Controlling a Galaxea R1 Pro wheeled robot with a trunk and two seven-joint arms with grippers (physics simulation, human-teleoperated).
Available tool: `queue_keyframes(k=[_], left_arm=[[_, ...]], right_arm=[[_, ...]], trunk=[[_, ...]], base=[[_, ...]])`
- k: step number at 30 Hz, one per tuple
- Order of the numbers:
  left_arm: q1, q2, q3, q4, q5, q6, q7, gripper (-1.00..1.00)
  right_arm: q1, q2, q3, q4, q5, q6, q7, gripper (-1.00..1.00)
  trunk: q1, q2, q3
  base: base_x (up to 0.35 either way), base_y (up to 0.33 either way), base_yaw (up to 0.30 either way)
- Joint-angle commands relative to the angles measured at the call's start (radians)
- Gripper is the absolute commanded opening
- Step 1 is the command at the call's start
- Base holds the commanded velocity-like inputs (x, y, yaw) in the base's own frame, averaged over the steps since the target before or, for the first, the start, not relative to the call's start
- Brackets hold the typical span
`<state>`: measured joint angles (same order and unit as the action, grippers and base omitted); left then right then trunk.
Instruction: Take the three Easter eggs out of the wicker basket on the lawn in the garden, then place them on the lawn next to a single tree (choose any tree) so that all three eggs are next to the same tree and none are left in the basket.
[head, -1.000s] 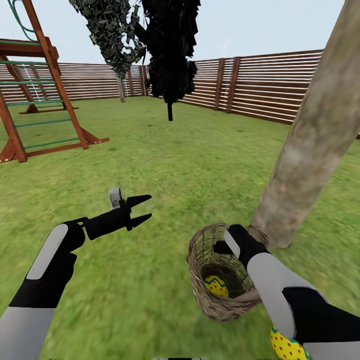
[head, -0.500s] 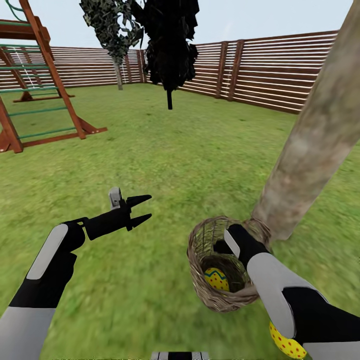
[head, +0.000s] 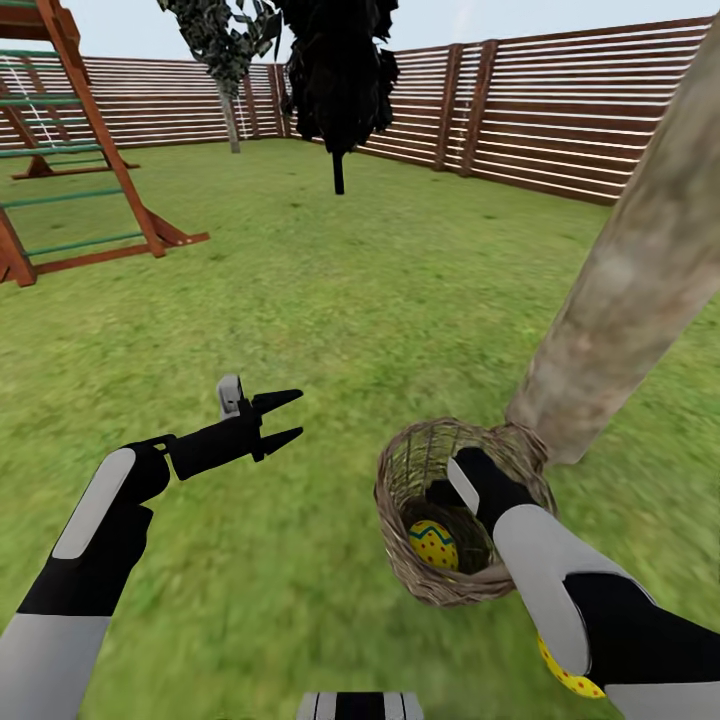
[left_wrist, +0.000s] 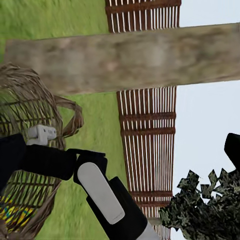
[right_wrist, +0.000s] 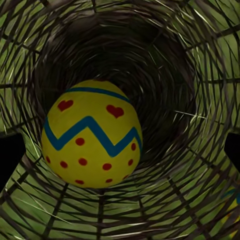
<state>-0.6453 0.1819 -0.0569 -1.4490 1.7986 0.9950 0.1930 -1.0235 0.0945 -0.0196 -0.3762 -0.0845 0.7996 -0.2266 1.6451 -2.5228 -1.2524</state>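
My right hand (head: 450, 492) is reaching into the woven wicker basket (head: 405, 480) — its fingers are wide open, grip empty. I'm seeing one dotted yellow egg (right_wrist: 91, 141) inside; my left hand (head: 283, 419) is hovering wide, empty.

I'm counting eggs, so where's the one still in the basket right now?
In the head view, the egg lies at the bottom of the wicker basket, on the robot's right, beside the thick tree trunk.

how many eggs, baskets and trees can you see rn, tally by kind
eggs: 2, one in the basket, one on the grass under the right arm
baskets: 1
trees: 3, thick trunk, black tree, grey-green tree
total: 6
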Motion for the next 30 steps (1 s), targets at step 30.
queue_keyframes(k=[30], left_arm=[[0.061, -0.002, 0.049, 0.01, 0.011, -0.015, 0.006, 1.0]], right_arm=[[-0.035, 0.008, -0.028, -0.014, -0.021, -0.044, -0.018, 1.0]], trunk=[[0.008, -0.005, -0.074]], base=[[0.0, 0.0, 0.0]])
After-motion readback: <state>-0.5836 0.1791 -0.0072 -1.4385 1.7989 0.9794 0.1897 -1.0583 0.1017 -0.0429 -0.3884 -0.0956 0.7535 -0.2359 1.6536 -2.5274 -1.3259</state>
